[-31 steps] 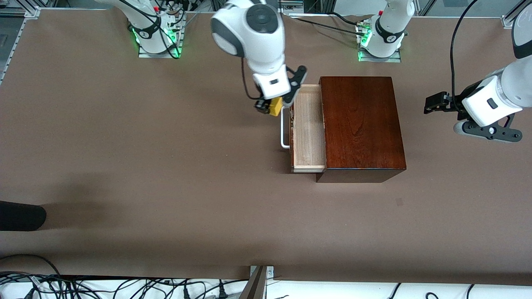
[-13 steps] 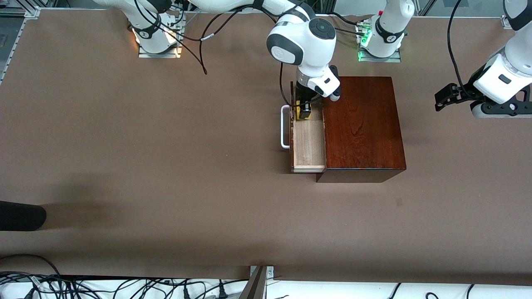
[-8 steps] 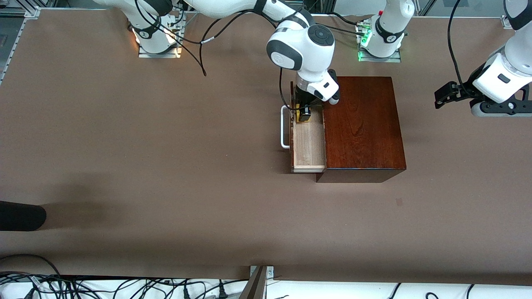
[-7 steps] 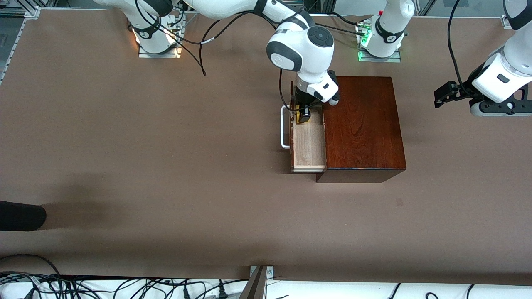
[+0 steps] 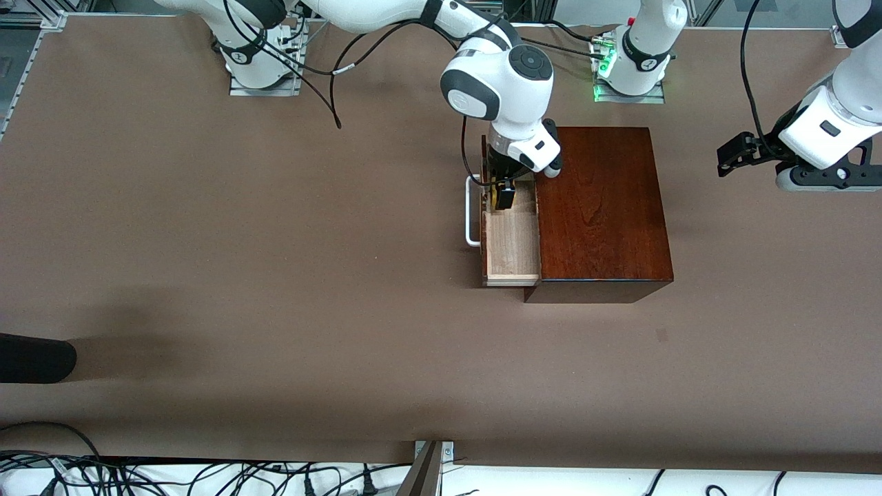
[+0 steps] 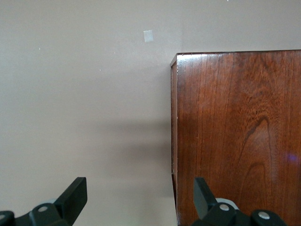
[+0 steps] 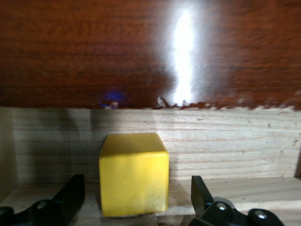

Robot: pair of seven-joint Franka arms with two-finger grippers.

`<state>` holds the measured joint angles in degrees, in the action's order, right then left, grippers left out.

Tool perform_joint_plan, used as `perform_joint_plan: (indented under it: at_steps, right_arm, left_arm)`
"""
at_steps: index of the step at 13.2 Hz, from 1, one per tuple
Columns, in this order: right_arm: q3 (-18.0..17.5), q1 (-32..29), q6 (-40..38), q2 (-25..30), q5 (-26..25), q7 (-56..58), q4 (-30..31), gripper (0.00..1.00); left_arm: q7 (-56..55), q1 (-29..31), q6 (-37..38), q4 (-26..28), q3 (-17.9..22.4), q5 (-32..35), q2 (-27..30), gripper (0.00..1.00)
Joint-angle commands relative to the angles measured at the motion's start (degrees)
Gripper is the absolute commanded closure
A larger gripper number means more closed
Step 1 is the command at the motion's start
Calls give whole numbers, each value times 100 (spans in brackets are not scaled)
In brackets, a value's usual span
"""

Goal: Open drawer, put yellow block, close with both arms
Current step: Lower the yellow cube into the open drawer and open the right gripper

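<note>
The drawer (image 5: pixel 511 241) stands pulled out of the mahogany box (image 5: pixel 598 207), its white handle (image 5: pixel 471 210) facing the right arm's end of the table. The yellow block (image 7: pixel 134 174) rests on the drawer's pale wood floor (image 7: pixel 244 141), at the end of the drawer farther from the front camera. My right gripper (image 5: pixel 503 196) reaches down into the drawer and is open. Its fingers (image 7: pixel 70 193) stand on either side of the block with a gap on each side. My left gripper (image 5: pixel 730 157) waits open over the table beside the box, toward the left arm's end.
In the left wrist view the box (image 6: pixel 235 132) fills one side and bare table (image 6: pixel 84 103) the other. A black object (image 5: pixel 34 358) juts in at the table's edge at the right arm's end. Cables (image 5: pixel 138 475) run along the front edge.
The right gripper carried the yellow block into the drawer, lowered it to the floor and opened, letting it go. The left arm has barely shifted.
</note>
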<state>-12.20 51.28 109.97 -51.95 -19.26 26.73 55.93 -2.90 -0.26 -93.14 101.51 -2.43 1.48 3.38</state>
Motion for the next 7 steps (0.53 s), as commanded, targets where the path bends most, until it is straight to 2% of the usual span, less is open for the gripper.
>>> perform_joint_plan:
  at_steps: [1, 5, 7]
  right_arm:
    - [-37, -22, -300, 377, 212, 43, -117, 0]
    - [-28, -372, -757, 1177, 230, 43, -117, 0]
    - [-2, -793, -1081, 1572, 518, 43, -108, 0]
  left_arm:
    - [132, -18, 129, -114, 32, -121, 5, 0]
    - [141, -9, 120, -201, 32, -121, -82, 0]
    - [167, 18, 120, -342, 32, -121, -223, 0]
